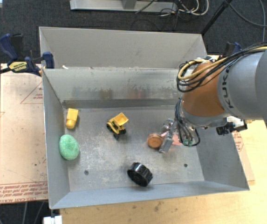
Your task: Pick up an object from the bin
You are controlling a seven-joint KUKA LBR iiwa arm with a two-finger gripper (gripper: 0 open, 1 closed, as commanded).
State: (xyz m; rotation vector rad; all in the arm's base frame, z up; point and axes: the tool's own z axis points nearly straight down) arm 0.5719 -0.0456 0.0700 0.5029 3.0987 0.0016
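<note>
As our claw point(167, 141) hangs beside a brown lump point(154, 142) near the bin's point(100, 160) right wall, likely for a grab, we cannot tell if it's clenched.

Dark carpeted floor point(26, 6) is stretching along the top of the frame. A grey stand base point(123, 3) is lying on it at top centre, with loose cables point(192, 3) tangling just to its right.

Arm point(256, 85): wearing a smooth, rounded grey shell.
Marking point(225, 84): dark letters running along the grey shell.
Wrist cover point(203, 99): shining orange-brown, rounded.
Cables point(195, 68): yellow and black, looping over the cover.
Gripper point(168, 138): showing small grey metal parts.
</note>
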